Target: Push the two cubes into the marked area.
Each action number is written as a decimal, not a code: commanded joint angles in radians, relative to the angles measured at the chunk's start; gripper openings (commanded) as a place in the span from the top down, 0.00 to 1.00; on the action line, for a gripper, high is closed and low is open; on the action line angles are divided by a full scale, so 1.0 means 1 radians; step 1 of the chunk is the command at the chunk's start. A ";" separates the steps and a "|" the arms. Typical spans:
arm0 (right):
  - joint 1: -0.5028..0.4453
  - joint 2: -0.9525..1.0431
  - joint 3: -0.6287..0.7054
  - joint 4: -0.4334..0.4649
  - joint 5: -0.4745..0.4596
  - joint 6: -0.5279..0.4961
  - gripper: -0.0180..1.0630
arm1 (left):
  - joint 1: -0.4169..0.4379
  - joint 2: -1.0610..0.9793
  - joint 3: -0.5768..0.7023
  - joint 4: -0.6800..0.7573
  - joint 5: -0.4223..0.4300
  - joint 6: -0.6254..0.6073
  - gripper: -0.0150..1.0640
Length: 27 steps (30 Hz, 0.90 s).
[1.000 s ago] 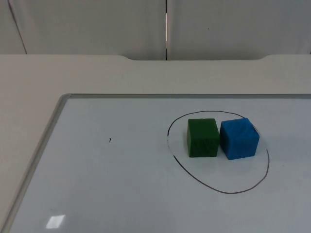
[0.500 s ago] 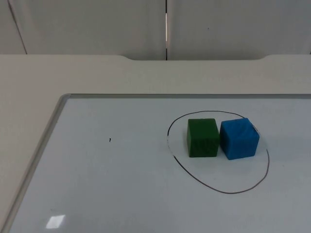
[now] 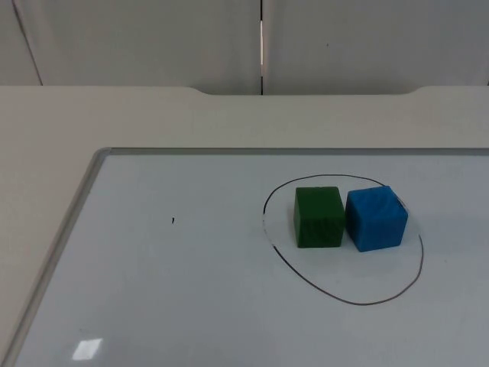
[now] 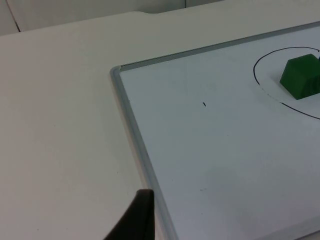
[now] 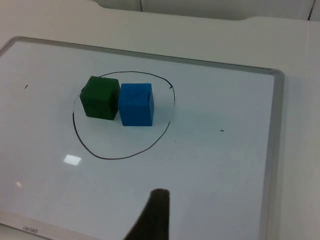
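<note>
Already you have both cubes where the task wants them: the green cube [image 3: 318,217] and the blue cube [image 3: 375,218] sit side by side, faces touching or very nearly so, inside the black drawn loop [image 3: 345,299] on the whiteboard [image 3: 191,290]. They crowd the far part of that loop, which I judge is simply where the pushing left them, each one nudged in until it met its neighbour. Seen from the right gripper [image 5: 156,215], the pair lies well ahead, the blue cube [image 5: 136,104] closer to the gripper's line and the green cube [image 5: 100,97] just beyond it to one side, with a stretch of bare board and the near arc of the loop [image 5: 107,156] in between. From the left gripper [image 4: 137,217], the green cube [image 4: 300,77] is far off across the board, well apart from the fingertip, which hangs by the board's metal frame [image 4: 135,142] at its left edge. Both arms look pulled back and raised clear of the work, wrists angled down and forward over the board, waiting. You get one dark fingertip per wrist view, so whether either claw is open or closed I cannot tell. Neither one touches a cube.
</note>
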 commanded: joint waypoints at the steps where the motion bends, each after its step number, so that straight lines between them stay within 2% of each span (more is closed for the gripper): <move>1: -0.002 -0.004 0.002 -0.003 -0.002 -0.001 0.14 | 0.001 -0.005 0.006 0.005 -0.008 -0.006 0.01; 2: -0.002 -0.004 0.002 -0.003 -0.002 -0.001 0.05 | 0.001 -0.005 0.006 0.005 -0.008 -0.006 0.01; 3: -0.002 -0.004 0.002 -0.003 -0.002 -0.001 0.01 | 0.001 -0.005 0.006 0.005 -0.008 -0.006 0.01; 27: -0.002 -0.004 0.002 -0.001 -0.002 -0.001 0.01 | 0.001 -0.005 0.006 0.005 -0.008 -0.006 0.01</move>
